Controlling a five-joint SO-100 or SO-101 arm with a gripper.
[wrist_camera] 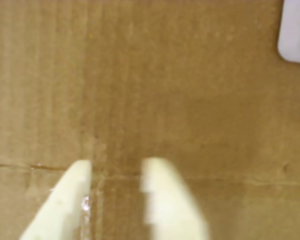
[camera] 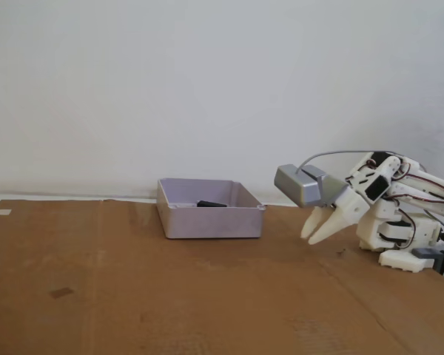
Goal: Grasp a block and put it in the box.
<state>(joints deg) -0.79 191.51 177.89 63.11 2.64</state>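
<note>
1. On the cardboard sheet point(camera: 133, 296), left of centre in the fixed view: box point(camera: 211, 219), block point(camera: 211, 203) lying inside it near the back wall.
2. Right of the box, well apart from it: gripper point(camera: 317, 232), fingers slightly apart, nothing between them, tips just above the cardboard.
3. Wrist view: gripper point(wrist_camera: 115, 172) over bare cardboard, box corner point(wrist_camera: 296, 30) top right.
</note>
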